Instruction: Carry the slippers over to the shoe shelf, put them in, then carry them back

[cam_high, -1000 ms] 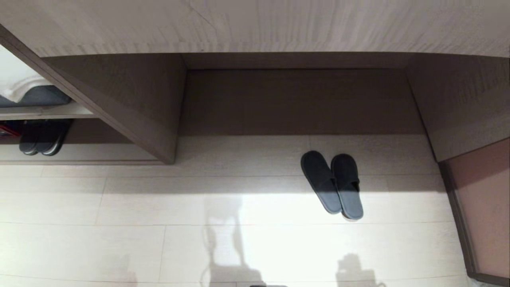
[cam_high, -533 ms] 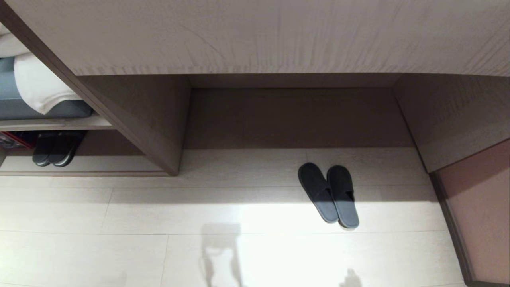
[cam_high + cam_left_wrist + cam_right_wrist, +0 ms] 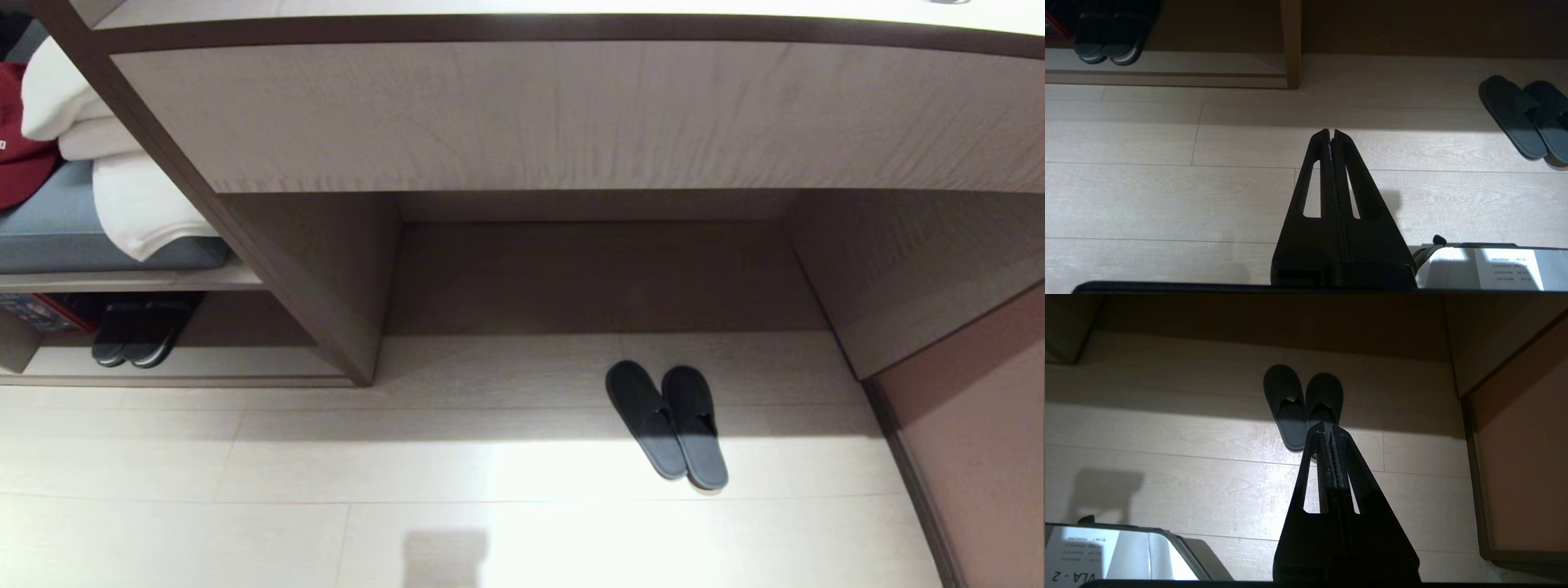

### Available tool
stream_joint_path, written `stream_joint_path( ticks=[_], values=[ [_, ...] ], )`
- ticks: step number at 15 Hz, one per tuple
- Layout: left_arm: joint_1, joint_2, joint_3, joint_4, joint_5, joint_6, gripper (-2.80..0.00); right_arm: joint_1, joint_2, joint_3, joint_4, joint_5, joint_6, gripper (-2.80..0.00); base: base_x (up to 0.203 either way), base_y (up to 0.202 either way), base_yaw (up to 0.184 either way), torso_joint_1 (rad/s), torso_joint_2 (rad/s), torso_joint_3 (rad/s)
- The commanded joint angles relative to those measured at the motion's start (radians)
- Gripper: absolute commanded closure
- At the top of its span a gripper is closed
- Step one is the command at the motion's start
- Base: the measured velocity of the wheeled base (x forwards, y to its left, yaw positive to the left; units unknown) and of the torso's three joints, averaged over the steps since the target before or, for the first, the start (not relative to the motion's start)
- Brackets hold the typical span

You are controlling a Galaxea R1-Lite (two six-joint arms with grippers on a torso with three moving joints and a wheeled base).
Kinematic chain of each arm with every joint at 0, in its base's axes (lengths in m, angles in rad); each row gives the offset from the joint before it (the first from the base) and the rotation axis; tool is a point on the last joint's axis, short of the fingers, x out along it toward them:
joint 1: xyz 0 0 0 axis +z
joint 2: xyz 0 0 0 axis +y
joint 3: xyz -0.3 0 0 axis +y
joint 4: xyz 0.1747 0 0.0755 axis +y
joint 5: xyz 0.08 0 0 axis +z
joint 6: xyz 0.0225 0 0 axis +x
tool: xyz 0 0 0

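Observation:
The slippers (image 3: 665, 425), a dark pair with grey-blue insoles, lie side by side on the pale floor at the mouth of the recess under the desk, toes pointing in. They also show in the left wrist view as the slippers (image 3: 1523, 116) and in the right wrist view as the slippers (image 3: 1294, 404). The shoe shelf (image 3: 245, 363) is the low cubby at the left, seen again as the shoe shelf (image 3: 1188, 65). Neither arm is in the head view. My left gripper (image 3: 1331, 131) is shut and empty above bare floor. My right gripper (image 3: 1327, 424) is shut and empty, short of the slippers' heels.
Another dark pair (image 3: 135, 339) stands inside the shelf at its left. Above it lie a grey cushion (image 3: 98, 245), white towels (image 3: 139, 204) and a red cap (image 3: 24, 155). The desk's front panel (image 3: 522, 114) overhangs the recess. A brownish wall panel (image 3: 971, 449) bounds the right.
The head view has tilted upward, so the whole scene has slid down the picture and the desk's top edge now shows. The slippers have not moved on the floor.

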Motion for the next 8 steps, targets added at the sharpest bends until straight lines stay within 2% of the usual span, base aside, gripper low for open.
stream_joint_path(
  ticks=[1,8],
  values=[
    [0.0,0.001,0.0,0.0,-0.001,-0.001,0.0,0.0,0.002,0.0,0.0,0.0,-0.001,0.0,0.0,0.0,0.0,0.007,0.0,0.211],
    [0.001,0.001,0.0,0.0,0.001,-0.001,0.0,0.0,0.0,0.0,0.0,0.0,-0.001,0.0,0.0,0.0,0.0,0.004,0.0,0.204]
  ],
)
